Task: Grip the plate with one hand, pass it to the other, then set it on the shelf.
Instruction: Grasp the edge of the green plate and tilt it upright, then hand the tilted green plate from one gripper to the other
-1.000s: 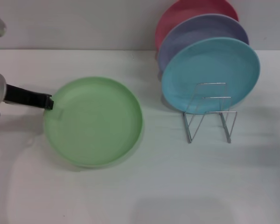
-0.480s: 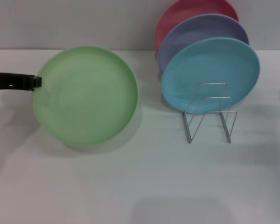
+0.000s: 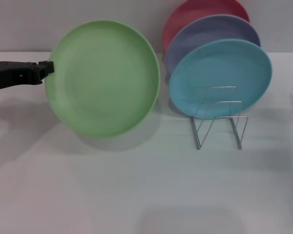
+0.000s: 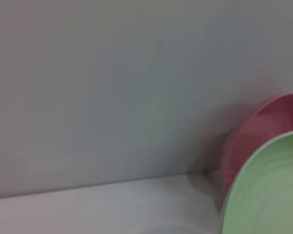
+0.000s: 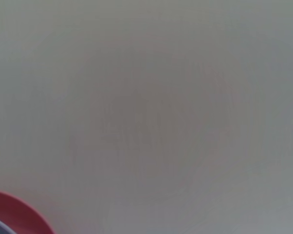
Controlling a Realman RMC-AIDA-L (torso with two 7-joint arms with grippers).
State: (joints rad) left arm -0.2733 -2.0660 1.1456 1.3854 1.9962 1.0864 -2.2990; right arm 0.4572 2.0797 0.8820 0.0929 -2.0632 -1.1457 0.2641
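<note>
The light-green plate (image 3: 103,77) hangs in the air, tilted up so its face shows, left of the rack. My left gripper (image 3: 48,68), black, is shut on the plate's left rim. The plate's edge also shows in the left wrist view (image 4: 266,190). The silver wire shelf (image 3: 219,117) stands on the table at the right, its front loops bare. My right gripper is out of view in every picture.
A sky-blue plate (image 3: 219,78), a lavender plate (image 3: 210,34) and a red plate (image 3: 200,12) stand upright in the rack's back slots. The red plate also shows in the left wrist view (image 4: 259,131) and the right wrist view (image 5: 14,214). A white table (image 3: 136,185) lies below, a grey wall behind.
My left gripper has lifted the green plate off the table, carried it up and to the right, and tilted it more upright.
</note>
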